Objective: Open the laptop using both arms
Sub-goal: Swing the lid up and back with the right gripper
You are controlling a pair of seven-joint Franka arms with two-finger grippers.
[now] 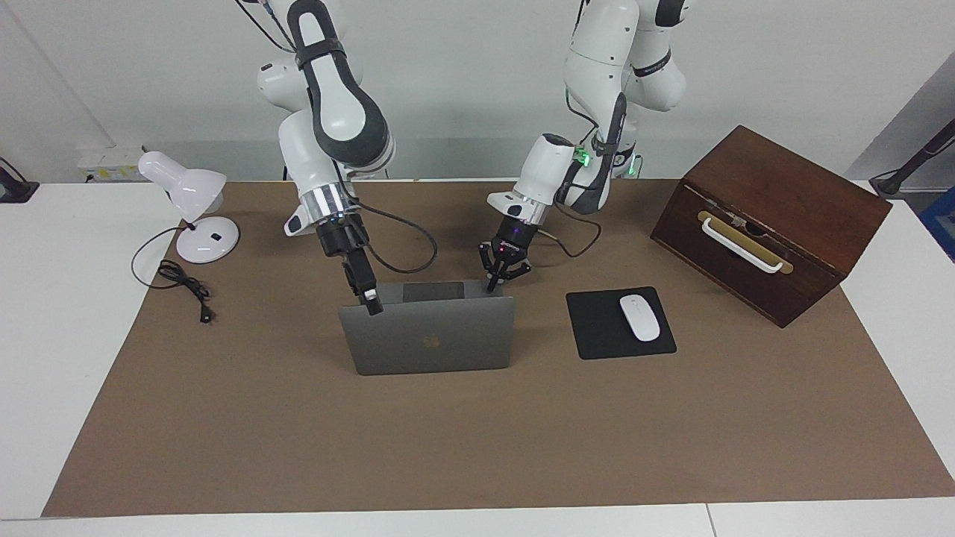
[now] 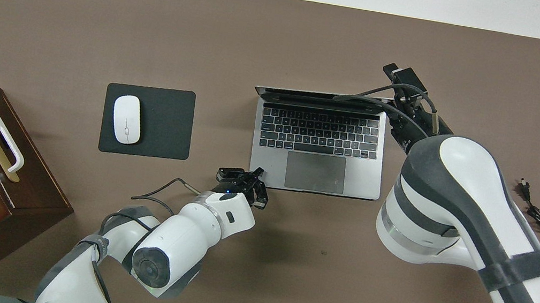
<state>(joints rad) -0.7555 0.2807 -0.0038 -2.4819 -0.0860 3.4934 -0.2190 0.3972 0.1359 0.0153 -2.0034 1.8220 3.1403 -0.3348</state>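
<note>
The silver-grey laptop [image 1: 429, 339] stands open in the middle of the brown mat, its lid about upright with the logo side away from the robots. Black keys and a grey trackpad show on the laptop [image 2: 319, 143] in the overhead view. My left gripper [image 1: 498, 282] is shut and points down onto the base's corner nearest the robots, toward the left arm's end; that left gripper [image 2: 250, 174] holds nothing. My right gripper [image 1: 371, 303] is at the lid's top corner toward the right arm's end. From overhead the right gripper [image 2: 397, 73] covers that corner.
A black mouse pad [image 1: 597, 328] with a white mouse [image 1: 640, 318] lies beside the laptop toward the left arm's end. A brown wooden box [image 1: 768, 220] with a white handle stands past it. A white desk lamp [image 1: 190, 212] and its black cable [image 1: 183, 283] sit at the right arm's end.
</note>
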